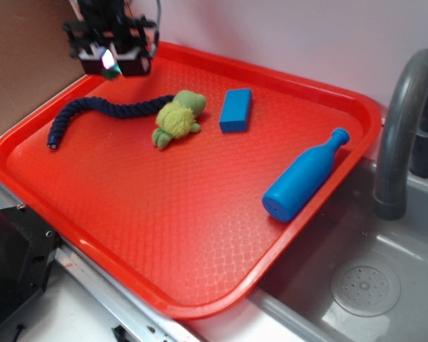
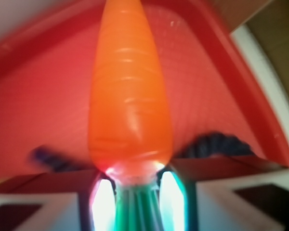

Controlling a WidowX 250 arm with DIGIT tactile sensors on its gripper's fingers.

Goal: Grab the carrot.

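The gripper [image 1: 111,58] hangs above the tray's [image 1: 200,299] far-left corner, clamped on the carrot [image 2: 130,96] by its green top — the grab looks done. Next it need only hold firm.

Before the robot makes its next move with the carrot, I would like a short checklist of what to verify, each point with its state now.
1. Carrot is in the end effector: ok, its green top sits between the fingers in the wrist view.
2. Grip is centred: cannot tell, the wrist view is blurred.
3. End effector is above the red tray, at the back left corner: ok.
4. Dark rope is apart from the end effector: ok in the exterior view.
5. Plush toy, blue block and blue bottle lie away from the end effector: ok.
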